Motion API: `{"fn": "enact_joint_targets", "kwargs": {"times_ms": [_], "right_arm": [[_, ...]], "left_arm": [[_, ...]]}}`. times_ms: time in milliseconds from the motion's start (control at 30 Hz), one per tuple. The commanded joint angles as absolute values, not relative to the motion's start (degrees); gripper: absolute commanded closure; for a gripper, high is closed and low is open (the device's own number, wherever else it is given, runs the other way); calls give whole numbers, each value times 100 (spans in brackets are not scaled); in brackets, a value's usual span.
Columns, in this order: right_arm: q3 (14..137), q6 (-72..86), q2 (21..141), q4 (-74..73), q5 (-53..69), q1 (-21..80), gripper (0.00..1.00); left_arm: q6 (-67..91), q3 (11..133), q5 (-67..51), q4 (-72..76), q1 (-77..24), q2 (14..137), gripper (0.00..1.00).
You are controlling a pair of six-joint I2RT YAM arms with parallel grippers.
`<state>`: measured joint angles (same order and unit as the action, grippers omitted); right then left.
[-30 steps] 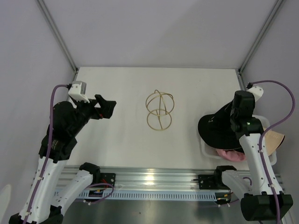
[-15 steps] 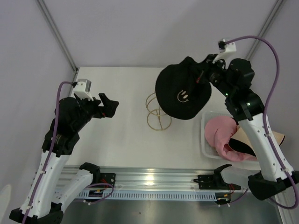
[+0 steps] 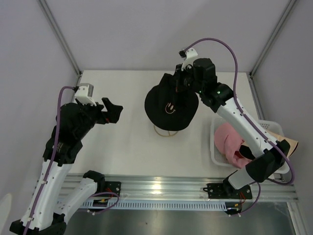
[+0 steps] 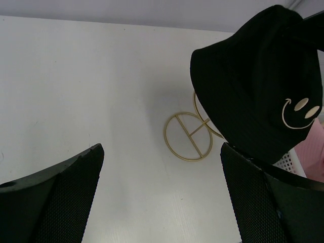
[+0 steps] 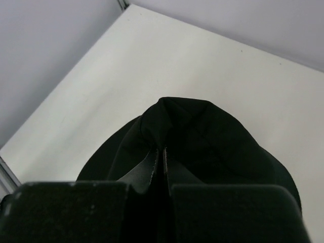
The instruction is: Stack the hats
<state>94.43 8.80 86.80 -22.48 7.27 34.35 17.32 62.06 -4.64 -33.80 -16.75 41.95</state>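
A black bucket hat (image 3: 171, 105) with a small white smiley mark hangs over the gold wire-ring stand (image 3: 163, 131), covering most of it. My right gripper (image 3: 180, 84) is shut on the hat's crown and holds it from above; the pinched crown fabric (image 5: 177, 126) shows in the right wrist view. The hat (image 4: 263, 81) and the stand's base ring (image 4: 188, 136) also show in the left wrist view. A pink hat (image 3: 232, 139) lies in the white basket (image 3: 213, 155), with a beige hat (image 3: 288, 145) at its right. My left gripper (image 3: 113, 111) is open and empty, left of the stand.
The basket stands at the table's right near corner. The cell's walls and two slanted frame posts (image 3: 61, 36) bound the table at the back and sides. The arm bases sit on a metal rail (image 3: 156, 188) at the near edge.
My right gripper lifted the black hat out of the basket, carried it left across the table and lowered it over the stand. The pink hat came into fuller view. The left arm barely moved.
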Motion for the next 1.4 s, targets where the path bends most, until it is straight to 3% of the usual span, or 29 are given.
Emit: {"fn": "enact_joint_targets", "kwargs": {"times_ms": [0,200,333,500,533,667,767,867,1033,1200,1367], "right_arm": [[9334,721,8648,-1986,492,3445,100],[8536,756,8754,-1443,1176,3454,99],[8779,799,9052,-1432,1327,3489,99],[8833,651,9115,-1626,1301,3489,58],[8833,598,9071,-1661,1283,3489,39],[8868,633,8641,-2099,505,3489,2],[8553,929,7991,-2224,9,3262,1],[7905,1553,7218,-1917,612,2384,1],[6419,2653,6312,-882,799,1101,1],[5153,3199,6319,376,1326,888,1],[4904,3445,6740,914,1477,914,1]], "left_arm": [[1617,6363,-378,-3287,-1652,4218,0],[1933,6355,-535,-3252,-1661,4482,1],[2975,6425,-177,-3086,-1661,4965,1],[3515,5845,-808,-1988,-1687,5510,1],[3568,5775,-878,-1786,-1705,5546,0],[3717,5195,-1019,-820,-1714,5686,0],[3858,4984,-1378,-511,-1731,5792,1],[4060,4887,-1477,-343,-1880,5871,1],[4919,4019,-1748,1198,-2065,6002,1],[5106,3972,-2197,1986,-2066,6547,0],[5290,3912,-2311,2503,-2074,7127,2]]}}
